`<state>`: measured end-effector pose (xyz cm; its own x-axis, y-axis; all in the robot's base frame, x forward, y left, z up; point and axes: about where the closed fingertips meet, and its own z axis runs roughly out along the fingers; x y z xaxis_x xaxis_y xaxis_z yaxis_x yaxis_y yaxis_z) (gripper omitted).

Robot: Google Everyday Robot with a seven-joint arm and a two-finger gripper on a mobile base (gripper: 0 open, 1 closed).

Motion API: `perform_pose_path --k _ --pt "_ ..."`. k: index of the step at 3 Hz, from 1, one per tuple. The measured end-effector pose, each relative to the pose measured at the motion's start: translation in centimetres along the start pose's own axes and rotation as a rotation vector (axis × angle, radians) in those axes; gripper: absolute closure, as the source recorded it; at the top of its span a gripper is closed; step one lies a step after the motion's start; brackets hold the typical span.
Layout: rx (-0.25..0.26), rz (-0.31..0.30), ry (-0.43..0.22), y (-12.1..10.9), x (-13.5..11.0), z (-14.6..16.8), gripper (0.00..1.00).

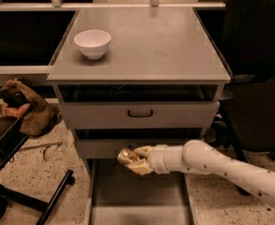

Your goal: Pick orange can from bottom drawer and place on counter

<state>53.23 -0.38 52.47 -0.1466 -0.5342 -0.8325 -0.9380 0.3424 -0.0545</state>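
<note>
Over the bottom drawer: the orange can (126,155) is held in the pincer (134,159), whose fingers are clamped around it. It is carried clear of the grey floor of the bottom drawer (137,198), near that drawer's back end and just in front of the middle drawer (97,148).
Step in hand: the lift out of the drawer is judged to be under way. The grasp is made and the placing is not yet done.
Next move: the can is to be raised past both drawer fronts and the front edge of the surface (170,50), then brought in over it. That overhanging front edge is judged the thing to be cleared.
Arm: the white arm (221,165) is reached in low from the right, across the drawer's right rail.
Surface: a white bowl (93,43) is set by the left edge, toward the front left corner. Room for the can is judged ample toward the front right corner.
Room: a speckled floor (43,165) is seen, with a brown bag (29,109) at the left and a dark chair (259,111) at the right.
</note>
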Motion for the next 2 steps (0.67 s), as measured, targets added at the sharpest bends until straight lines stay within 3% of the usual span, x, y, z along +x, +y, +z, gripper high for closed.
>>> perform_pose_path --k 2 --pt "-0.036 -0.148 -0.091 -2.6 -15.1 -5.9 1.00"
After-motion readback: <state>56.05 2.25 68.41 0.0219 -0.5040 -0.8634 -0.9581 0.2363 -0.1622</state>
